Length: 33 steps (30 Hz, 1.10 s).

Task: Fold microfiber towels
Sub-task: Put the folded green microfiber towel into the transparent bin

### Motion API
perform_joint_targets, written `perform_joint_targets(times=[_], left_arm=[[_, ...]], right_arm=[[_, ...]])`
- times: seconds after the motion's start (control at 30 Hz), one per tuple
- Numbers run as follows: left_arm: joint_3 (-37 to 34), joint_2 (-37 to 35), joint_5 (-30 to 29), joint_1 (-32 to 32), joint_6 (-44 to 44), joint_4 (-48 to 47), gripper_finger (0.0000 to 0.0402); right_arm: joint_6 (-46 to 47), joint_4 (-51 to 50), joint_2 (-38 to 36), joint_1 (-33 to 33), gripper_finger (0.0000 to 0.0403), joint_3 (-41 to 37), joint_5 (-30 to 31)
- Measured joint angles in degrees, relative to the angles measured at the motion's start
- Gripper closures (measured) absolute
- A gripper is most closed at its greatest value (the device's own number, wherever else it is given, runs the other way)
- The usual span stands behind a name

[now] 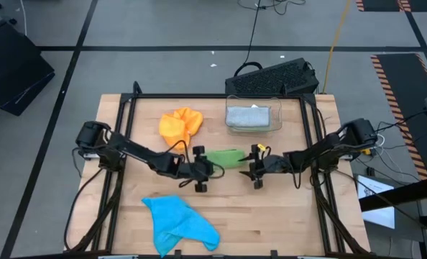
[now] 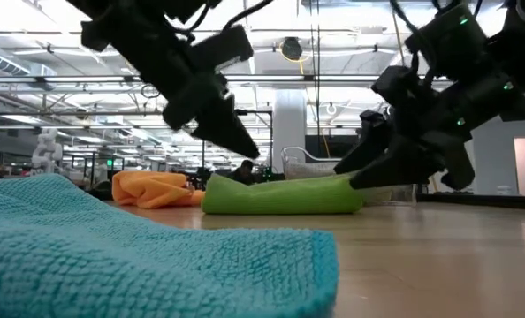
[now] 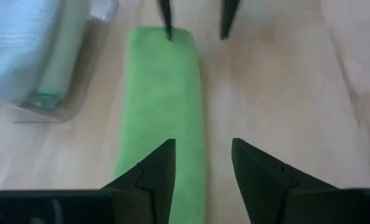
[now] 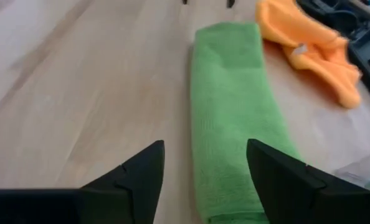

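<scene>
green towel (image 1: 226, 157): lay folded into a narrow strip mid-table, between our two grippers — placed there, we judged, so both arms could reach an end.
left gripper (image 1: 201, 171): hovered at one end of the strip, fingers parted, nothing between them (the strip sat partly under one finger in the wrist view, not pinched).
right gripper (image 1: 255, 165): at the opposite end, jaws part open, empty — we read that as a release after a fold.
orange towel (image 1: 180, 124): crumpled just beyond the green one, unfolded.
blue towel (image 1: 179, 222): bunched at the near edge, well apart, waiting.
clear bin (image 1: 253, 117): held a grey folded towel (image 1: 251, 115) — our likely drop-off.
</scene>
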Motion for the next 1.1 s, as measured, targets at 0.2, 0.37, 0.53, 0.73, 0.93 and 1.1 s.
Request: perform_joint_targets(times=[0.2, 0.37, 0.53, 0.73, 0.93, 1.1], left_arm=[[-0.1, 3.6, -3.2, -1.8, -0.7, -1.9, 0.0238], [-0.1, 4.2, -7.1, -1.9, -1.9, -6.9, 0.0204], [-0.1, 4.2, -6.9, -1.0, 1.2, -8.9, 0.0164], [-0.1, 4.2, -5.8, 1.1, 3.6, -9.9, 0.0143], [-1.1, 4.9, -2.2, 2.8, 1.7, -8.8, 0.0155], [-3.9, 4.7, -1.4, 3.7, 1.7, -4.3, 0.0187]], right_arm=[[-3.1, 5.0, 5.2, -3.2, 0.0169, 0.1, -3.7], [-0.8, 7.0, 9.6, -6.1, 0.0169, 0.6, -3.5], [5.0, 7.7, 11.8, -9.0, 0.0169, 1.1, -5.1], [6.3, 6.9, 12.0, -11.2, 0.0177, 1.1, -8.9], [8.0, 5.7, 12.0, -12.2, 0.0237, 1.2, -9.7], [8.6, 5.5, 12.0, -12.3, 0.0299, 1.2, -9.2]])
